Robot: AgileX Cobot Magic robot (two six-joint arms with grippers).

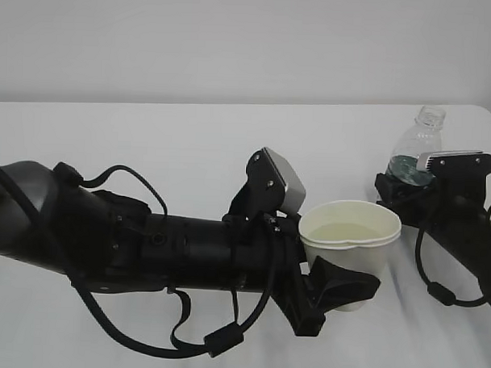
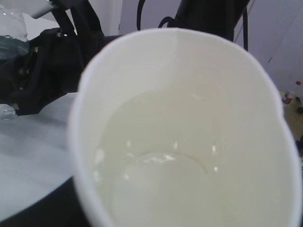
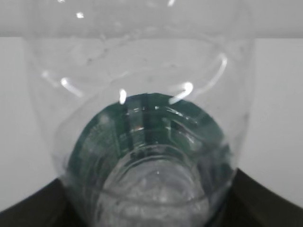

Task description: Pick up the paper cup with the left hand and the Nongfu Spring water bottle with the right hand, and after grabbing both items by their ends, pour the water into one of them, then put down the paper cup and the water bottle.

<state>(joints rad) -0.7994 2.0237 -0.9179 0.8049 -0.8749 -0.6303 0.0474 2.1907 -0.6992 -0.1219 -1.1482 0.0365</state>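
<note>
Table [image 1: 150, 140] first: left hand [image 1: 326, 288] grips the paper cup [image 1: 350, 244] upright, water [image 2: 161, 161] inside. Right hand [image 1: 427, 186] clamps the Nongfu Spring water bottle [image 1: 418, 146], upright (looks drained), just right of the cup, so setting down probably comes next.

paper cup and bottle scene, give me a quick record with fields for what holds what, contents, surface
paper cup: upright, gripped by the left tool
cup contents: water, pale, partway up the inside
water bottle: upright, clear, green label, no cap, between the jaws of the right tool
bottle contents: looks nearly empty
table: white; cannot tell whether the cup rests on it
</note>
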